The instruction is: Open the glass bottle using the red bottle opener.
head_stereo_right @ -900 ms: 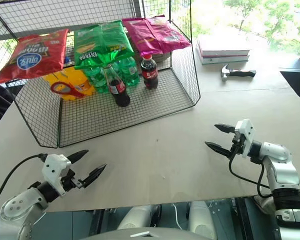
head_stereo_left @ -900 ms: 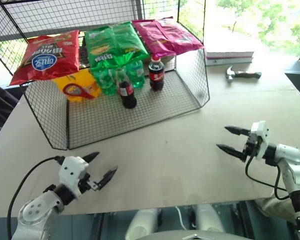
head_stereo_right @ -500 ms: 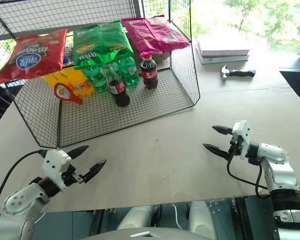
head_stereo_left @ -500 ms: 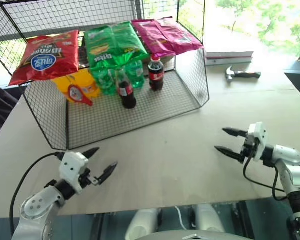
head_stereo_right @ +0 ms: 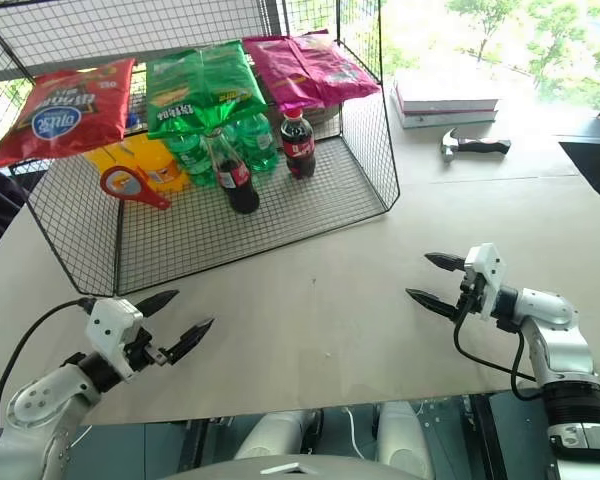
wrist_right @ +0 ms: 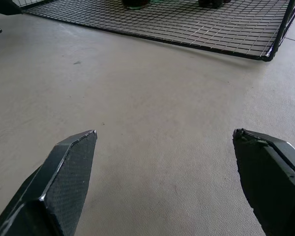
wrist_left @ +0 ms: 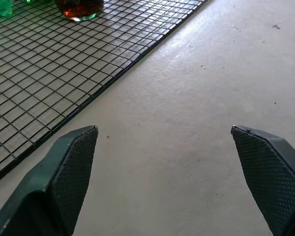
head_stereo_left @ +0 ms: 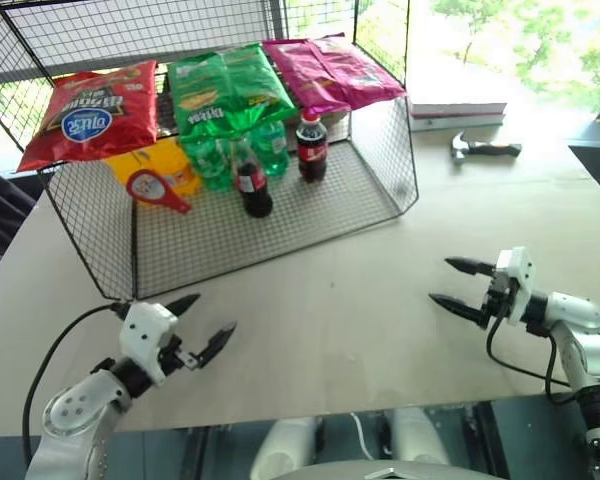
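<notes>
Your glass bottle (head_stereo_left: 252,185) stands upright on the mesh floor of the wire rack (head_stereo_left: 230,230), roughly mid-width and closer to its open front edge than to its back. It is a small contoured clear bottle with dark liquid, a red label band and a narrow neck whose top sits against the green bottles (head_stereo_left: 220,155) just behind it. You can see the red bottle opener (head_stereo_left: 156,189) to the bottle's left, by the rack's left wall: oval ring head up, short handle slanting down toward the bottle, in front of a yellow package (head_stereo_left: 165,165). Whether it hangs or leans, you cannot tell.

Your left gripper (head_stereo_left: 208,322) hovers over the bare table (head_stereo_left: 360,290) near its front left corner, in front of the rack, pointing forward and to the right, its two black fingers spread wide on nothing. Your right gripper (head_stereo_left: 457,285) hangs near the table's front right edge, pointing to the left toward the table's middle, fingers likewise wide apart and empty. Both are well apart from the bottle.

Just right of the glass bottle stands a plastic cola bottle (head_stereo_left: 312,146) with a red cap. Red (head_stereo_left: 95,112), green (head_stereo_left: 225,90) and pink (head_stereo_left: 325,72) snack bags lie across the rack's top. A hammer (head_stereo_left: 485,149) and books (head_stereo_left: 458,110) lie at the far right of the table.
</notes>
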